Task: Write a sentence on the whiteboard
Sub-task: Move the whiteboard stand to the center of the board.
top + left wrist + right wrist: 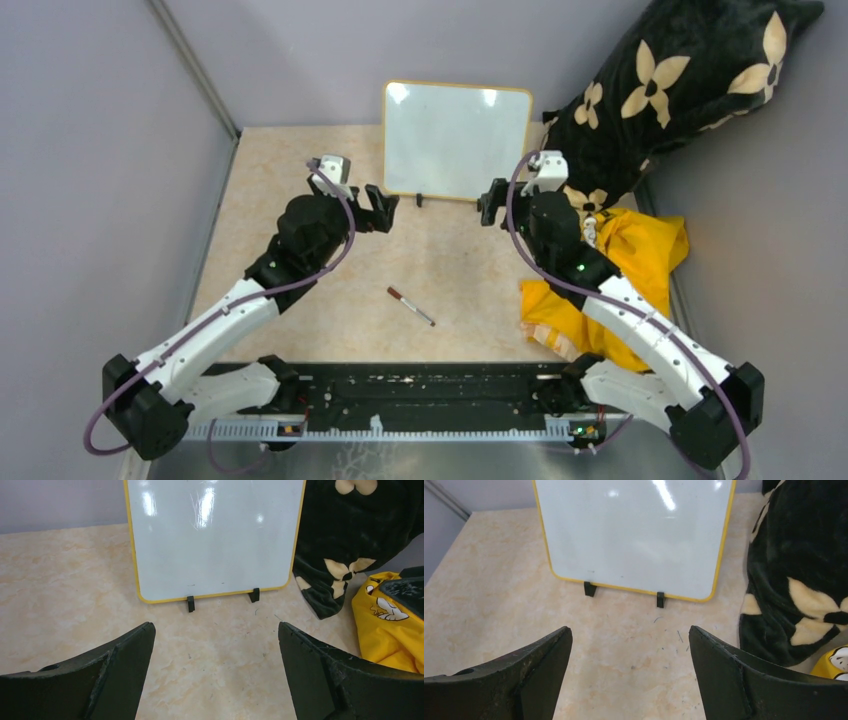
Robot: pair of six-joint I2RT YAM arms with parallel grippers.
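The whiteboard [455,140] stands upright on two small black feet at the back of the table, white with a thin yellow frame. Its surface [215,535] is blank, and no sentence shows on it in any view. A thin marker [411,306] with a dark red cap lies on the table in front, between the two arms. My left gripper [385,210] hovers open just left of the board's lower edge, and my right gripper [492,203] hovers open in front of its right end. In both wrist views the fingers [125,660] [539,660] stand wide apart over bare table, facing the whiteboard [634,530].
A black cushion with cream flowers [680,80] leans at the back right, close to the whiteboard's right edge. A yellow cloth [630,270] lies under and beside the right arm. Grey walls close in the table on the left, back and right.
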